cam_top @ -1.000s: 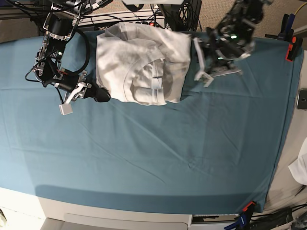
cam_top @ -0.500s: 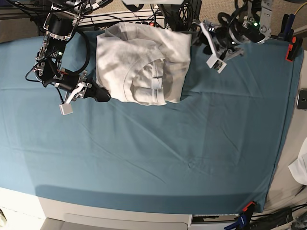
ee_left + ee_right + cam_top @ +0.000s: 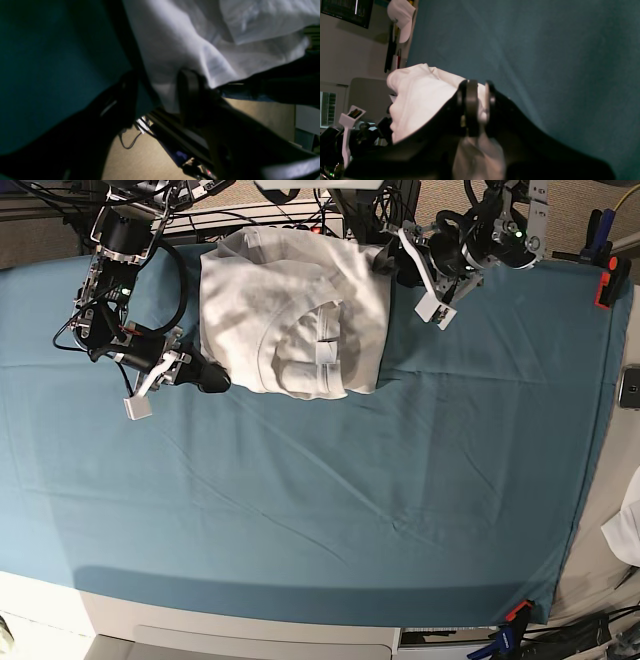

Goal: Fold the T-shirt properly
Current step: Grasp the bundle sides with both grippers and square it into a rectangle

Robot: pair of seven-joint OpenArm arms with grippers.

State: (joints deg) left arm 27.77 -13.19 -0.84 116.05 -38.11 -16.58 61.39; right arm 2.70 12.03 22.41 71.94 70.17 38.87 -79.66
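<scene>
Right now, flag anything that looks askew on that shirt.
The shirt sits at the far edge of the cloth, its top corner hanging past that edge. The fold is uneven, with the near hem bunched in the right pincer.

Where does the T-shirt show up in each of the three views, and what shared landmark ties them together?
Base: the T-shirt lies folded at top centre, between both arms.
Left wrist: it fills the upper middle and right, its edge between the open left gripper fingers.
Right wrist: a white bunch at left centre, pinched in the right gripper.
Shared landmark: the teal sheet under the shirt, also seen at and.
</scene>
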